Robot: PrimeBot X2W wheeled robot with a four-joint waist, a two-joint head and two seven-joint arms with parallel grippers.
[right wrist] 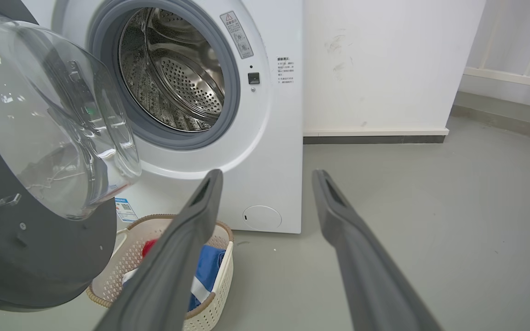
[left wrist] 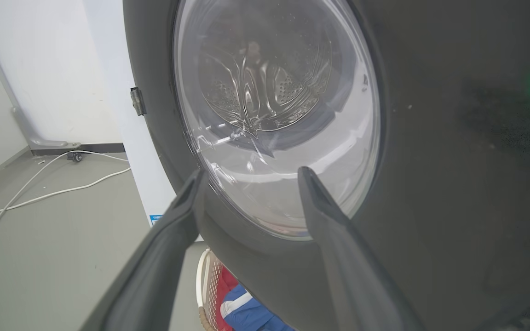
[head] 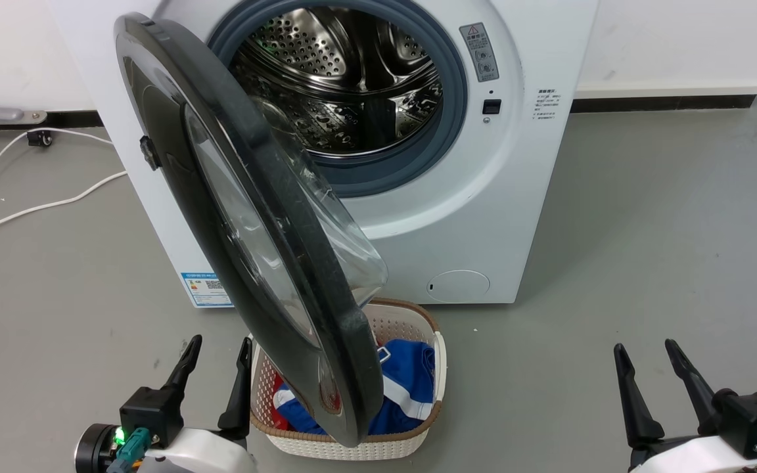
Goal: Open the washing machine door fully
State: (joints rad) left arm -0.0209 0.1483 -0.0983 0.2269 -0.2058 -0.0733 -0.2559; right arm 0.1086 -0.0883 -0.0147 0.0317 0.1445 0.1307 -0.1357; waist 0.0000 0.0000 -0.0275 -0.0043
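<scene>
The washing machine door (head: 221, 197), a glossy black disc with a bulging clear glass bowl (right wrist: 53, 119), stands swung out roughly edge-on to me, hinged at the machine's left. Behind it the steel drum (head: 345, 85) lies exposed. My left gripper (head: 217, 345) is open at the lower left, just left of the door's lower rim, with nothing between its fingers. In the left wrist view the door (left wrist: 430, 184) fills the frame close ahead of the left gripper (left wrist: 249, 172). My right gripper (head: 644, 348) is open at the lower right, far from the door (right wrist: 25, 257).
A white laundry basket (head: 418, 328) with blue and red clothes sits on the floor under the door's lower edge. White cables (head: 30, 210) trail across the grey floor at left. A small round white flap (head: 458, 286) sits low on the machine front.
</scene>
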